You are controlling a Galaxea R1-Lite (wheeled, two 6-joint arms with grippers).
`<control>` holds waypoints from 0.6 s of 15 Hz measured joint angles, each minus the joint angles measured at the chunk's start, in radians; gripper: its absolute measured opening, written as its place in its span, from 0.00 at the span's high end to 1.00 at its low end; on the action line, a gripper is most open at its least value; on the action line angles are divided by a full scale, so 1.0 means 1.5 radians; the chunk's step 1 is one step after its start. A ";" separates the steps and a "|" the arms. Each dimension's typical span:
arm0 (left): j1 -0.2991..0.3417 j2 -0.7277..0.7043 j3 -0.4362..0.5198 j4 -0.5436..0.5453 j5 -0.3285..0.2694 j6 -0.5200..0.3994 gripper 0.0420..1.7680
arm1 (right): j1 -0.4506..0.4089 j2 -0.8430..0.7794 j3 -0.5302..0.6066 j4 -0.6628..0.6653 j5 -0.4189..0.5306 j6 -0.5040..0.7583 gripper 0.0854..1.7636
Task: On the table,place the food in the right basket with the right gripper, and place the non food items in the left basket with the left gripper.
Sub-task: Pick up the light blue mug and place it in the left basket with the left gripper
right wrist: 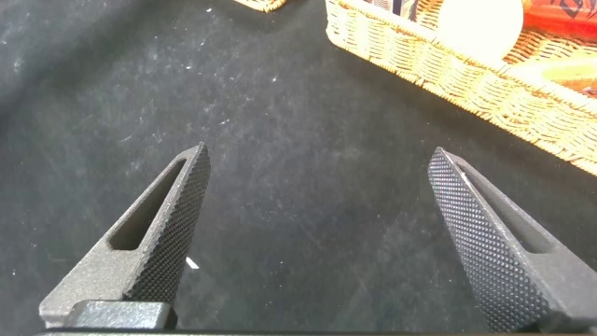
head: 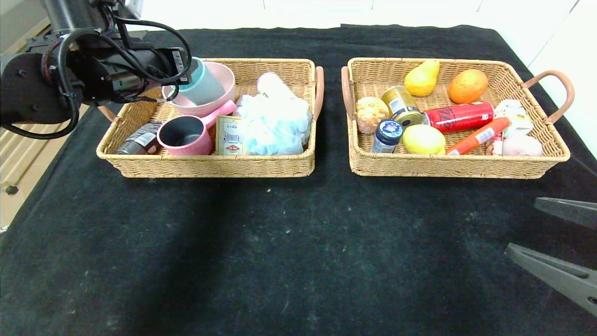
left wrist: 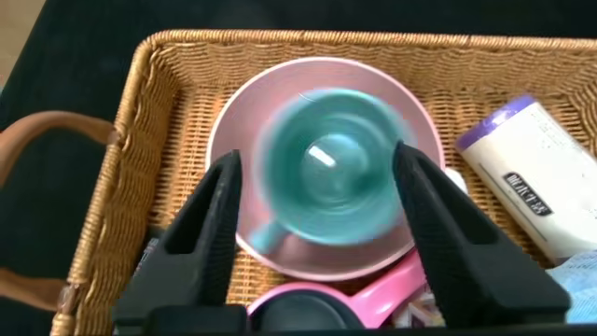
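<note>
Black lint-flecked table (head: 289,242) under the wide-open right gripper (right wrist: 322,233) — left gripper (left wrist: 322,196) (jaws parted) flanks a glossy mug (left wrist: 326,168) in woven wicker.

Non-task items, head view.

Left side: pink bowl (head: 205,100) at the far end; pale blue bath pouf (head: 273,123) filling the near right part; white bottle with a purple cap (left wrist: 539,177) lying behind the pouf; dark wrapped packet (head: 140,140), possibly a jar, in the near left corner.

Right side: yellow pear (head: 422,78) and orange (head: 468,86) along the far wall; red soda can (head: 459,116) lying on its side; blue-capped jar (head: 387,135) upright near the front; bumpy tan bun (head: 371,113); white and pink soft items (head: 515,130) at the right end, indistinct.
</note>
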 joint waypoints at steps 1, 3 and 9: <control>-0.001 -0.010 0.016 0.000 0.002 0.001 0.29 | 0.000 0.000 0.000 0.000 0.000 0.000 0.03; -0.002 -0.045 0.068 0.001 0.002 0.002 0.23 | 0.000 0.000 0.001 0.000 0.000 0.000 0.03; -0.004 -0.216 0.255 0.011 -0.018 0.021 0.12 | -0.013 -0.010 -0.002 -0.013 0.026 0.001 0.03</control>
